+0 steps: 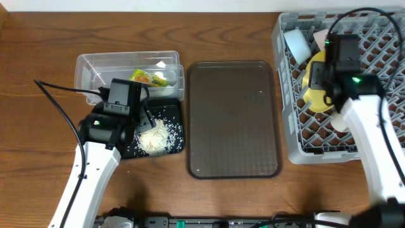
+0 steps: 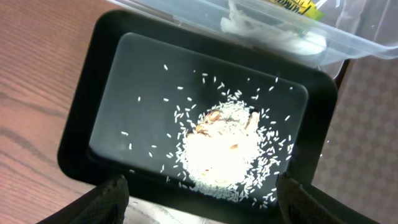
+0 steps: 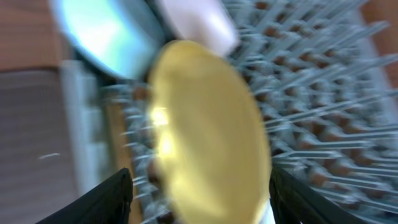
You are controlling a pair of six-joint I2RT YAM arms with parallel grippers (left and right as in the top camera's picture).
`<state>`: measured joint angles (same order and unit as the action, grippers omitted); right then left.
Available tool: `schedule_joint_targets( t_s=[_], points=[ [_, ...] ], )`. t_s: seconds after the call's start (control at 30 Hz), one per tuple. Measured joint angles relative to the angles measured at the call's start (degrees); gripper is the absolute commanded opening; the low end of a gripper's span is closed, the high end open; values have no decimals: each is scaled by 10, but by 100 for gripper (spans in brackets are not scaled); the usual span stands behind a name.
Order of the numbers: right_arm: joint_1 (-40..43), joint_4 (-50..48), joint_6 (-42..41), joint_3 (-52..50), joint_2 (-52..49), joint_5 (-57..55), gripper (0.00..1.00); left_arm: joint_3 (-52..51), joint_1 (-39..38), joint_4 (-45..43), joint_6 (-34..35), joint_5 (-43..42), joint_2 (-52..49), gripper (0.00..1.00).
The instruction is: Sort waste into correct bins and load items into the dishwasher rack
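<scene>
The black tray (image 1: 174, 147) holds a heap of white rice scraps (image 1: 155, 135). My left gripper (image 1: 142, 118) hovers over it, open and empty. In the left wrist view the rice (image 2: 221, 149) lies in the tray (image 2: 112, 93) ahead of the spread fingers (image 2: 202, 183). The clear tub (image 1: 88, 68) behind holds the snack wrapper (image 1: 149, 78). The yellow plate (image 1: 314, 87) stands on edge in the grey rack (image 1: 380, 95). My right gripper (image 1: 324, 81) is open around the plate (image 3: 205, 130), its fingers (image 3: 202, 183) apart from it. The light-blue bowl (image 1: 296, 44) leans in the rack's corner. Chopsticks are out of view.
The larger brown serving tray (image 1: 234, 117) lies between the black tray and the rack. A white rounded item (image 1: 340, 121) sits in the rack, partly under my right arm. A white crumpled thing (image 2: 273, 34) lies in the clear tub. A black cable runs left of my left arm.
</scene>
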<state>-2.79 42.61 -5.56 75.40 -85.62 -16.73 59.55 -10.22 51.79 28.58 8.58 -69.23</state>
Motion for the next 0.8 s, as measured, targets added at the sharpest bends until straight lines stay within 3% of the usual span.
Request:
schedule_joint_targets(
  t_s=[0.13,0.3,0.37,0.5,0.67,0.7,0.73,0.77,0.8],
  points=[
    [26,67,-4,0,50,105,72,0,0,-13,-8,0,0,80],
    [35,132,-9,-5,57,161,76,0,0,-2,-54,-13,0,86],
    [35,133,-11,-18,59,180,77,0,0,23,-73,-39,0,85],
    [35,115,-17,-79,78,208,82,0,0,70,-94,-81,0,72],
    [35,62,-23,-192,172,219,93,-24,0,74,-118,-102,46,72],
    [35,48,-23,-215,201,219,99,-38,0,70,-122,-103,75,72],
    [35,33,-23,-241,239,220,99,-50,0,67,-122,-104,101,76],
    [35,24,-24,-257,265,219,99,-63,0,65,-123,-106,132,88],
    [35,11,-23,-283,311,219,99,-78,0,60,-127,-108,169,89]
  ],
)
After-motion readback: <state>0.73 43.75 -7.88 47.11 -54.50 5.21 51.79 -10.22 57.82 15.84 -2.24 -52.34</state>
